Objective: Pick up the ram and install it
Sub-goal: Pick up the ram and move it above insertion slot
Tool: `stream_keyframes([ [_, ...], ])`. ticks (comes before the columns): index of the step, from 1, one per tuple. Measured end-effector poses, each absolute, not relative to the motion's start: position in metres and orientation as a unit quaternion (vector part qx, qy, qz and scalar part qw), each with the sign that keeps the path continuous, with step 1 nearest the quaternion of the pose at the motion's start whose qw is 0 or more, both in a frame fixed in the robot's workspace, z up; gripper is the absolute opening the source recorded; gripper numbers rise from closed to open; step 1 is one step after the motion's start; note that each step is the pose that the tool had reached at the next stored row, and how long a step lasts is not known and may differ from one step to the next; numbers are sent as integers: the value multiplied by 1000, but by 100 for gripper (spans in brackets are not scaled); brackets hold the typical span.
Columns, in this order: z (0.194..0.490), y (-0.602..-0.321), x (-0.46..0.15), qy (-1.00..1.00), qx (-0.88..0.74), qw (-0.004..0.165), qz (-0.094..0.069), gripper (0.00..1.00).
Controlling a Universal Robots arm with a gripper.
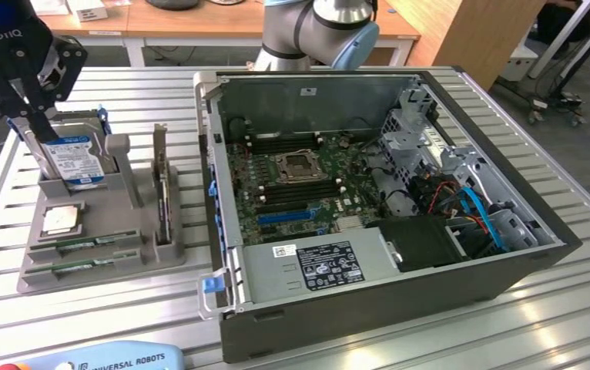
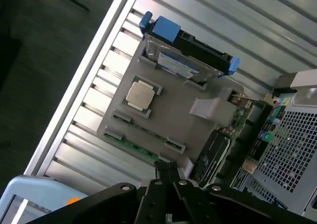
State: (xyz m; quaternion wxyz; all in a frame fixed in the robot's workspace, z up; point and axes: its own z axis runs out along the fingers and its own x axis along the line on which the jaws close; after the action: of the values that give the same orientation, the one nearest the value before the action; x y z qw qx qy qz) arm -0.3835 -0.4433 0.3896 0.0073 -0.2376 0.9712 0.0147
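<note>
The claw (image 1: 36, 108) hangs over the near end of a grey tray (image 1: 120, 223) on a slatted metal table (image 1: 131, 92), towards the exterior view's left. Its two black fingers are pressed together at the tips and nothing is held between them; in the wrist view the tips (image 2: 168, 170) meet with no gap. It is above the tray and touches nothing. In the exterior view the thing behind it is a silver hard drive (image 1: 72, 158) with a blue label, standing on edge in the tray.

The ram (image 1: 74, 266), a long thin green stick, lies flat in a slot along the tray's near edge, well below the claw. A second green stick (image 1: 88, 244) lies in the next slot, just beside it and parallel. The pictures do not settle which of the two is the one for the task. In the wrist view the outer stick (image 2: 132, 144) runs along the tray's edge (image 2: 173, 105).

A square silver processor chip (image 1: 60, 220) sits in its own recess between the sticks and the hard drive. A dark card (image 1: 159, 185) stands upright along the tray's side nearest an open computer case (image 1: 377, 308). The case lies on its side with the motherboard facing up, just beside the tray.
</note>
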Motion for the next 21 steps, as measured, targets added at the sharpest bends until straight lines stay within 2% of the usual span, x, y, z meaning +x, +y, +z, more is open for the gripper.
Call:
stream_keyframes([
  [21, 389, -443, -384, 908, -418, 4, 13, 10],
])
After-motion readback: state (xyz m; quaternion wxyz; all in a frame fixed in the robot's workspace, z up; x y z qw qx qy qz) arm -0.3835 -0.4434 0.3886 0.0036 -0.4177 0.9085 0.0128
